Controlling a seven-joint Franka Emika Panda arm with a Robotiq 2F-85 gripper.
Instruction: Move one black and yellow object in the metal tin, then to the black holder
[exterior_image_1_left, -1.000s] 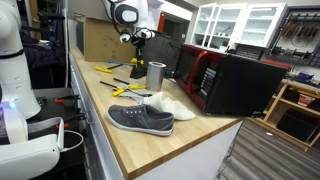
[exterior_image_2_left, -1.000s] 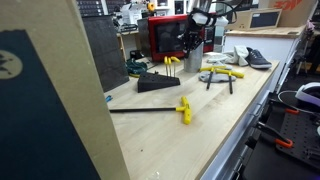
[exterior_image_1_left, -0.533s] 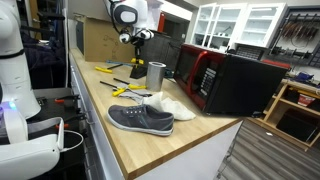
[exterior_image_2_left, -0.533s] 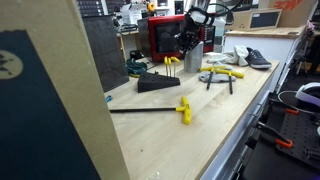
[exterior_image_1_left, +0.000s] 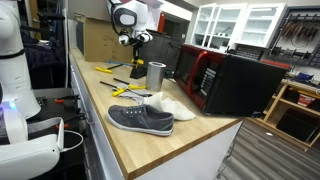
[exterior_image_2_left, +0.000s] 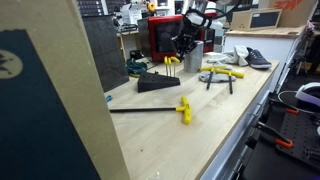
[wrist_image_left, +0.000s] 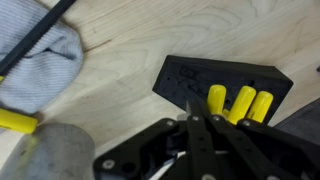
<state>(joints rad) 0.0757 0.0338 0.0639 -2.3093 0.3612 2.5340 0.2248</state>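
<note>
So the black-and-yellow tools (wrist_image_left: 240, 102): three yellow handles are standing up in the black holder (wrist_image_left: 225, 78), side by side along one edge. You can also see a couple of those handles poking out of the holder (exterior_image_2_left: 155, 84) in an exterior view. More black-and-yellow stuff is lying loose on the bench (exterior_image_1_left: 120, 140). There's one with a long black shaft (exterior_image_2_left: 183, 108) on its own near the camera, and some yellow-handled tools (exterior_image_2_left: 222, 73) further along.

The metal tin (exterior_image_1_left: 155, 75) is upright on the bench, just in front of the black and red microwave (exterior_image_1_left: 225, 82). A white cloth (exterior_image_1_left: 172, 106) is right beside it.

The gripper (wrist_image_left: 193, 122) is up in the air, and in the wrist view it's pretty much over the near edge of the holder. Its jaws are pressed together. There's a thin dark tip right at the fingertips, but honestly I can't tell whether that's something being pinched. In both exterior views the gripper (exterior_image_1_left: 136, 50) (exterior_image_2_left: 183, 45) is off the bench, sitting above the holder.

A grey shoe (exterior_image_1_left: 140, 119) sits closer to the bench edge, touching the cloth. There's also a cardboard box (exterior_image_1_left: 95, 40) at the far end.
</note>
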